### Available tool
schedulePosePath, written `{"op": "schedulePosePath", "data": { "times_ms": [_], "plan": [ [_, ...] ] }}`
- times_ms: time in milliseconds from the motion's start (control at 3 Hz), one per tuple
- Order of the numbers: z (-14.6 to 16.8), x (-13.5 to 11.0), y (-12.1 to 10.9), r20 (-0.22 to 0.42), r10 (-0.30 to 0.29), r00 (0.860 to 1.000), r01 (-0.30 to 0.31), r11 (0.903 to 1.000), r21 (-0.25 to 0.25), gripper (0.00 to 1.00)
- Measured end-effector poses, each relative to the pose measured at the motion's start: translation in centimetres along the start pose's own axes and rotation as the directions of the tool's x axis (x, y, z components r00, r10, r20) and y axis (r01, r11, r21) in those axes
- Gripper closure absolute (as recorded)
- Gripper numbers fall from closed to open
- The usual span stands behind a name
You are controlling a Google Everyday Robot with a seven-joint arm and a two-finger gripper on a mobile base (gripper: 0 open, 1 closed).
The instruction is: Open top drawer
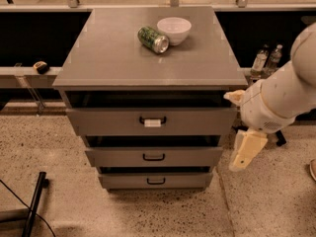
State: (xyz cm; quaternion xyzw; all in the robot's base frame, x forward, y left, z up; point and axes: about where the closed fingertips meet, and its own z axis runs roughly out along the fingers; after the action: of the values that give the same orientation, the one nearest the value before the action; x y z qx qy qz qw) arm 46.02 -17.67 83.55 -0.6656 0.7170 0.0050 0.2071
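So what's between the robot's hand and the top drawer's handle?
Just bare grey front of the top drawer, in the camera view; the hand hangs right of the cabinet.

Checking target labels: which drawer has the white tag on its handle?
The top drawer, the widest; the middle drawer and bottom drawer have plain black handles. The gripper hangs right of the cabinet.
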Motion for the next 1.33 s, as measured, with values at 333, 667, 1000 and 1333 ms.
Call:
{"op": "schedulePosePath", "data": {
  "times_ms": [333, 667, 1000, 1333],
  "plan": [
    [0.6, -0.3, -1.4, 0.005, -0.032, 0.999, 0.031, 0.9978, 0.058, 0.0],
    [1.6, 0.4, -1.4, -0.049, -0.046, 0.998, 0.048, 0.998, 0.041, 0.0],
    [5.6, 3.8, -2.5, -0.15, -0.067, 0.986, 0.072, 0.997, 0.028, 0.0],
    [8.9, 6.9, -4.6, -0.246, -0.123, 0.961, 0.132, 0.991, 0.021, 0.0]
  ]
}}
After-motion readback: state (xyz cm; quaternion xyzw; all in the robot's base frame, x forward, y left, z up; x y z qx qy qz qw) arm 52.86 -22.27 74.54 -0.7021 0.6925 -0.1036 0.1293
